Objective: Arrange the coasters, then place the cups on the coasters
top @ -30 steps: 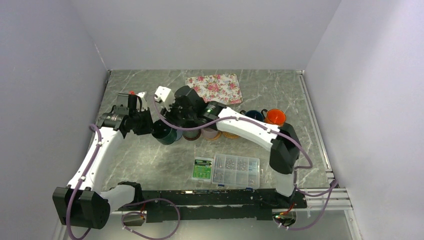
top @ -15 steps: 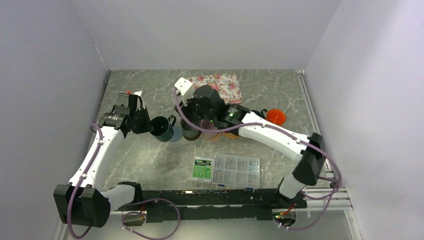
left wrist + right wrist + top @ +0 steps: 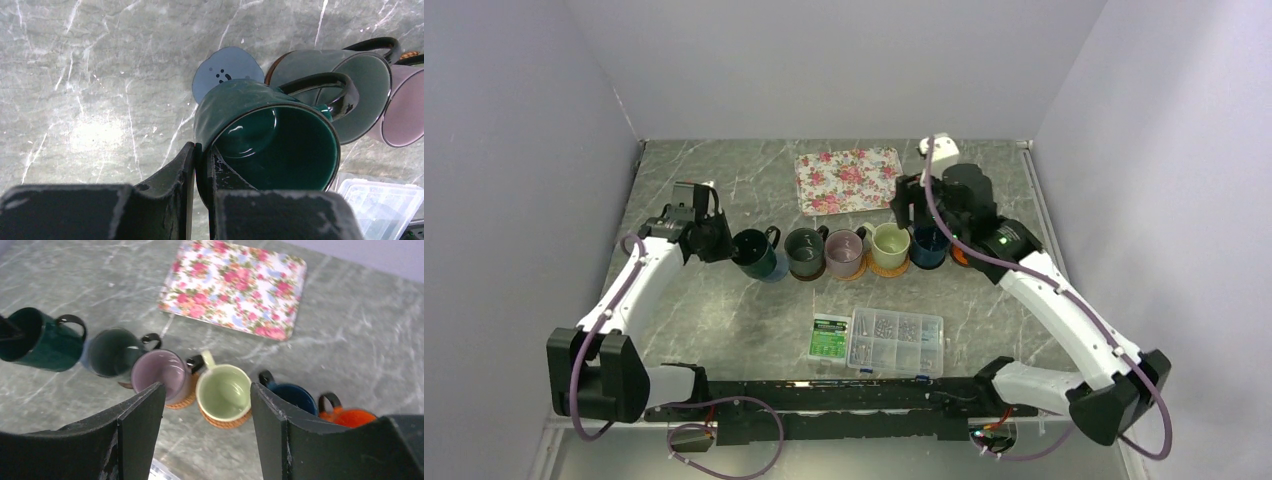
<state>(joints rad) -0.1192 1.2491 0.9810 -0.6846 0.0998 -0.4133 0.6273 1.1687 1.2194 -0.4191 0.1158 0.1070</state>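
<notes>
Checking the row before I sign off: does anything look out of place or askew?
Yes: the dark teal glazed mug, pinched at its rim by the left gripper, is not centred on the light blue round coaster, which shows bare beside it.

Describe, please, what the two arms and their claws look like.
Both the left arm and right arm have white link shells with black joints and bases, and purple cables looping alongside. A small green light glows on the right arm. The left claw and right claw have flat black fingers, the left's edges scuffed pale.
</notes>
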